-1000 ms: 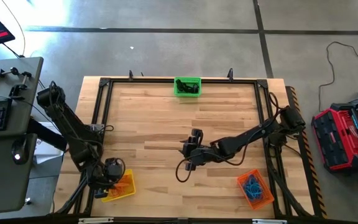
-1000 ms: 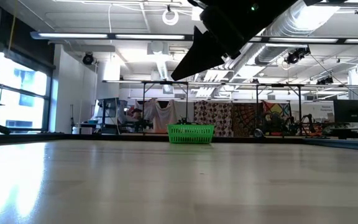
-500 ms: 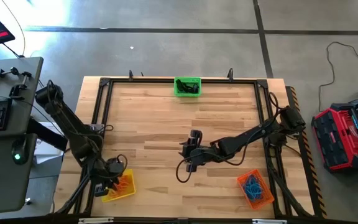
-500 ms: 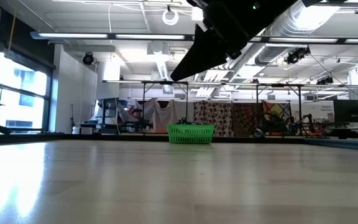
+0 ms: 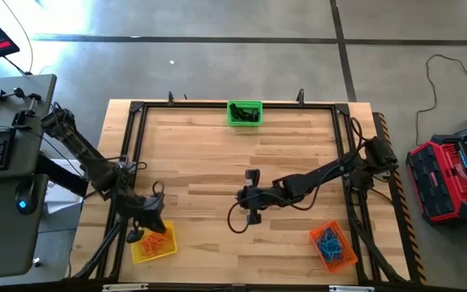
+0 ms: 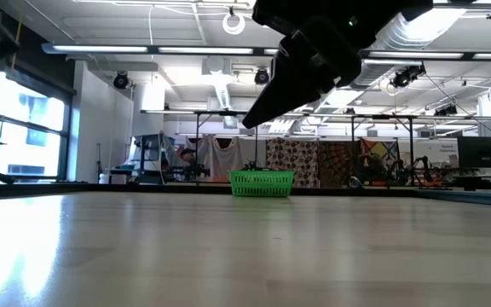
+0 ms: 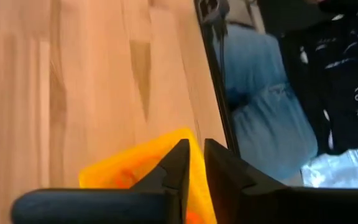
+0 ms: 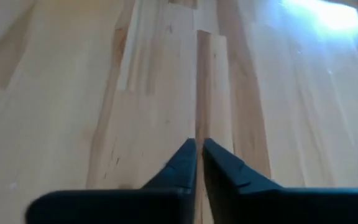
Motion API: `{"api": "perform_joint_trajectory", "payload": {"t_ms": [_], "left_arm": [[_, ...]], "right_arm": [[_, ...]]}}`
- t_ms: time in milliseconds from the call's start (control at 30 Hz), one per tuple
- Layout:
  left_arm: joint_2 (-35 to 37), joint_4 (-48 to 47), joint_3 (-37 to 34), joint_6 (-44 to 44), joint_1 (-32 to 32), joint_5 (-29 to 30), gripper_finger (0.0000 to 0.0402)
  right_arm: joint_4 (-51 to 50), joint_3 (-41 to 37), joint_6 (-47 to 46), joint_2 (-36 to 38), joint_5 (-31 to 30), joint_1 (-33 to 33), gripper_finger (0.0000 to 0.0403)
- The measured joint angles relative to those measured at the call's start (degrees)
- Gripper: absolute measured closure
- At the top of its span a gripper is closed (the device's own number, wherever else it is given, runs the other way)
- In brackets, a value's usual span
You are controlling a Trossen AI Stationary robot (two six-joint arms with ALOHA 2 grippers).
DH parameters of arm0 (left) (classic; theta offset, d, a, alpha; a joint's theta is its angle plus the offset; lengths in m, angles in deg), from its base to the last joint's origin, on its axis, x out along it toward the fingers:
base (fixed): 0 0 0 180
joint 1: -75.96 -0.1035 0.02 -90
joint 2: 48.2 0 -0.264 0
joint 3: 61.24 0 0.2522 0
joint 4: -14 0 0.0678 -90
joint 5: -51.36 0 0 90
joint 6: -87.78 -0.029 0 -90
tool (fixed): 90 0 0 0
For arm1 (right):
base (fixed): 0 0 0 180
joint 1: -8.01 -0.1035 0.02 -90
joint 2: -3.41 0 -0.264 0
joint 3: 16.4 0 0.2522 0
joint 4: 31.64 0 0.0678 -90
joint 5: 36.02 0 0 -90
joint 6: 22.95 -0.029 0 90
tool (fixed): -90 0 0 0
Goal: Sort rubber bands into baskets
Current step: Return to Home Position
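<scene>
Retreat has begun: left gripper (image 5: 144, 225), narrow and empty, has risen off the yellow basket (image 5: 162, 248); right gripper (image 5: 246, 197), narrow too, hangs over the bench (image 5: 209, 150). Sorting seems finished.

The desk (image 5: 217, 154) is pale wood in jointed strips, smooth with a soft sheen, edged by a black metal frame (image 5: 193, 104). The green basket (image 5: 245, 103), yellow basket (image 5: 164, 250) and orange basket (image 5: 345, 242) are bright plastic mesh. The floor (image 5: 217, 65) is smooth grey concrete, glossy where light strikes it.
</scene>
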Motion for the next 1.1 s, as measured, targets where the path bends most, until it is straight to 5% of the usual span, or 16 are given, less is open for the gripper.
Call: {"api": "perform_joint_trajectory", "payload": {"t_ms": [233, 533, 1100], "left_arm": [[3.1, 6.8, -3.2, -8.6, -5.5, -0.1, 0.0399], [4.8, 12.0, -3.4, -22.0, -13.0, -2.1, 0.0401], [3.7, 21.8, -3.5, -34.2, -21.8, -2.7, 0.0401]], "right_arm": [[-0.3, -0.1, 5.1, 0.0, 2.5, 1.0, 0.0387], [-0.1, -0.1, 5.8, 0.0, 7.2, 3.0, 0.0402], [6.3, -0.2, 8.0, 0.0, 11.5, 5.4, 0.0403]]}}
